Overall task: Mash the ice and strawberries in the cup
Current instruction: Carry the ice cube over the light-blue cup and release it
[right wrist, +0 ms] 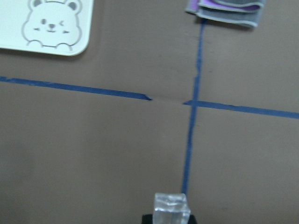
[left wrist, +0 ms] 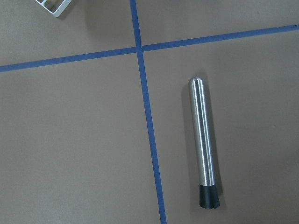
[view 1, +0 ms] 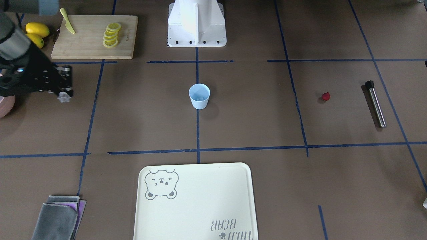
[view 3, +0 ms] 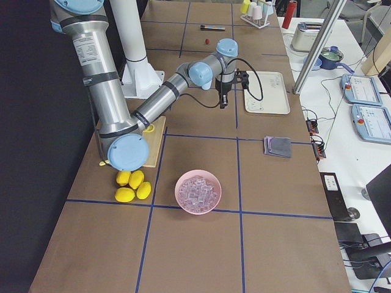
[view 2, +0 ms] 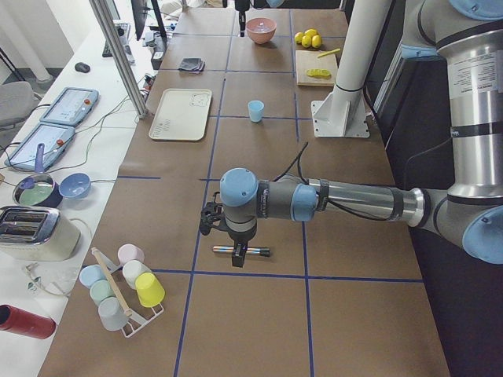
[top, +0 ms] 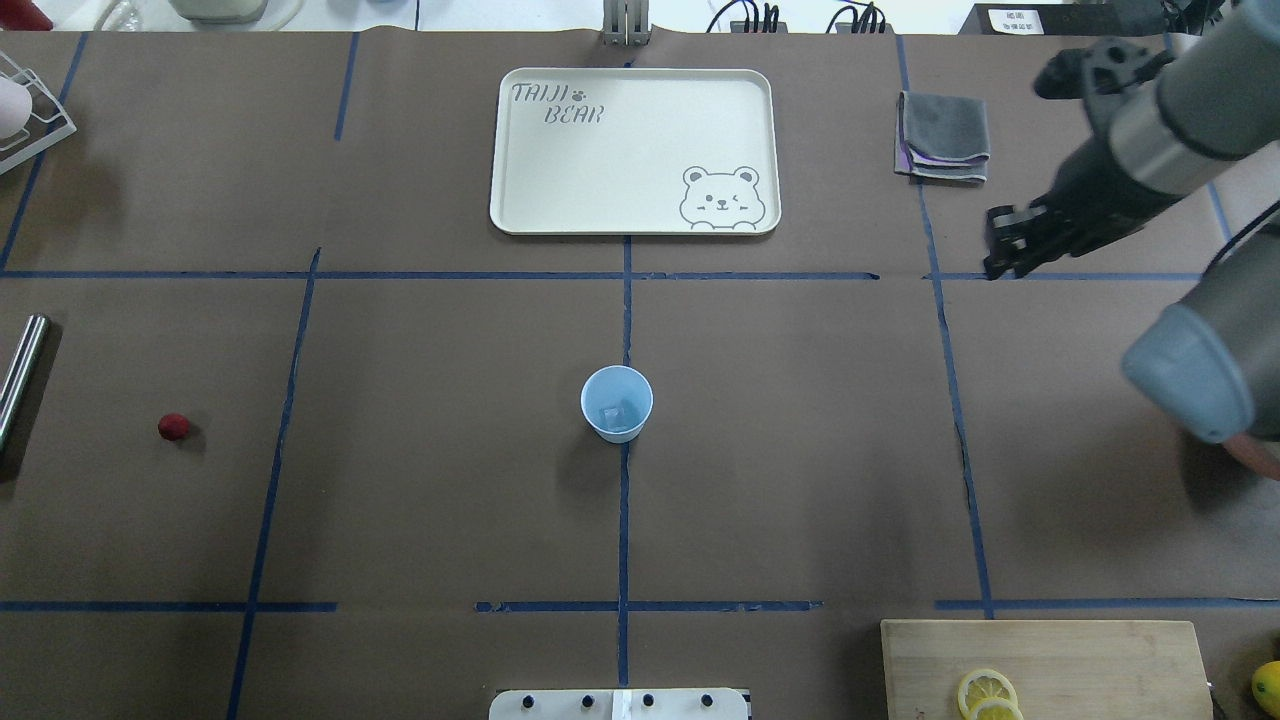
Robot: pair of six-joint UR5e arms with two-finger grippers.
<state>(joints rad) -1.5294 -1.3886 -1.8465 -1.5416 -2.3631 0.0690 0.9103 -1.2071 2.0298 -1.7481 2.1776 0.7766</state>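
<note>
- The cup (top: 616,403) stands upright in the middle of the bench on the centre tape line. One faint pale lump of ice (top: 618,412) shows in its bottom.
- A pink bowl (view 3: 198,191) heaped with clear ice sits near the right end, well apart from the cup.
- A cream tray (top: 497,150) with a bear print lies at the far edge, centred, beyond the cup.
- The right gripper (view 1: 65,95) hangs over the right half of the bench, above a tape crossing just on the robot's side of the folded cloths (top: 945,135). Its fingers are closed on a clear cube (right wrist: 172,207).
- The strawberry (top: 174,427) lies alone on the left half, well apart from the cup.
- A steel muddler (left wrist: 203,144) with a black tip lies flat beyond the strawberry, near the left end.
- The left gripper (view 2: 237,258) points down over the muddler. I cannot tell how far it is open, nor whether it touches the muddler.
- A cutting board (view 1: 83,46) at the near right corner carries a row of lemon slices (view 1: 111,35) and a yellow knife (view 1: 67,25). Whole lemons (view 1: 36,33) lie just beside it, toward the right end.
- A rack of cups (view 2: 122,287) stands at the far left corner.
- Open brown paper surrounds the cup on all sides. Between the right gripper and the cup there is only bare surface and tape lines.
</note>
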